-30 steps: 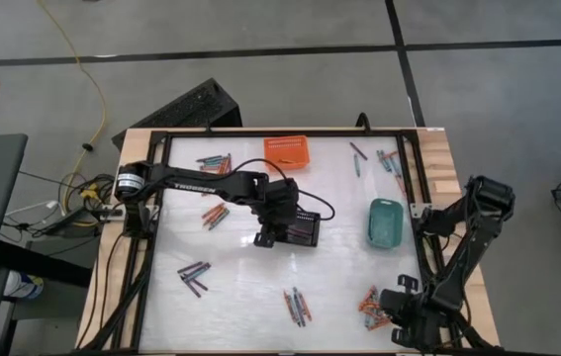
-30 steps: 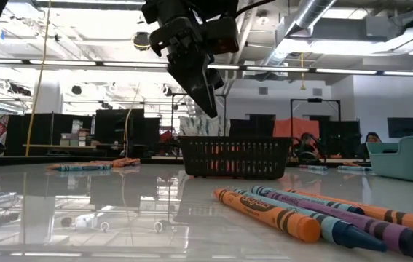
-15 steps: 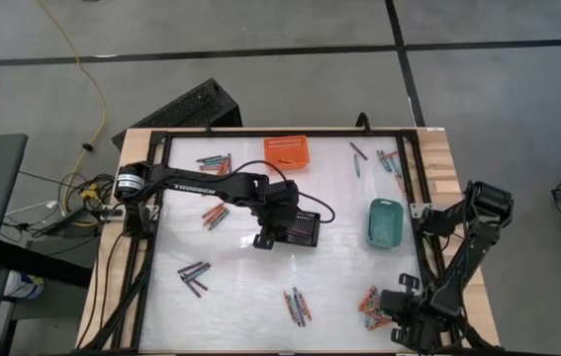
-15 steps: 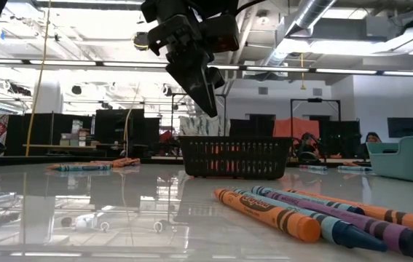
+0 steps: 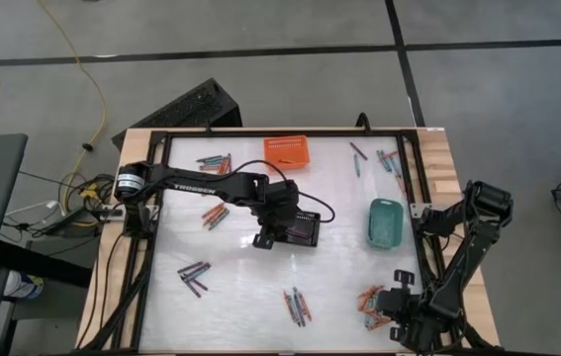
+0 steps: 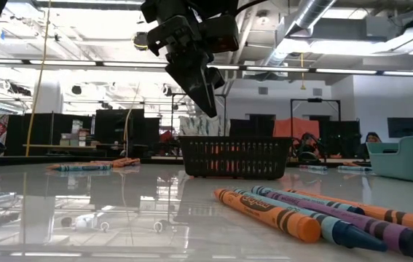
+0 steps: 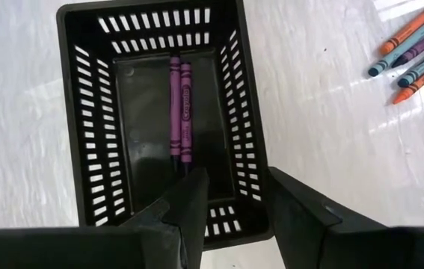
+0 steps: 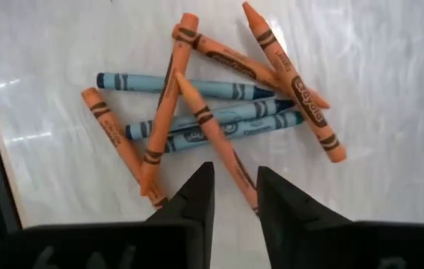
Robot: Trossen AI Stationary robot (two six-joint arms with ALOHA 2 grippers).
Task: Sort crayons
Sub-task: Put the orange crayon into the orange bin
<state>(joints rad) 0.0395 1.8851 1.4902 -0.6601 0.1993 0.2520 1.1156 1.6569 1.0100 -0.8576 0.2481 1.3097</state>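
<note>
Crayons (image 5: 369,302) lie in scattered groups on the white table (image 5: 339,267). Seen from above with the table centre as the dial: a heap of orange and blue ones at 4 o'clock, a cluster (image 5: 296,306) at 6 o'clock, a dark group (image 5: 193,276) at 8 o'clock, a group (image 5: 216,216) at 10 o'clock, a group (image 5: 214,160) at 11 o'clock, and a spread (image 5: 389,163) at 1 o'clock. Two purple crayons (image 7: 179,108) lie side by side inside the black basket (image 7: 230,90) at centre.

Left gripper (image 7: 234,190) hangs above the black basket's near end, jaws parted, nothing between them.

Right gripper (image 8: 234,187) hovers over the 4 o'clock heap (image 8: 204,112), jaws set narrowly apart, gripping nothing.

Orange basket (image 5: 287,151) sits at 12 o'clock; teal basket (image 5: 386,222) at 3 o'clock.
</note>
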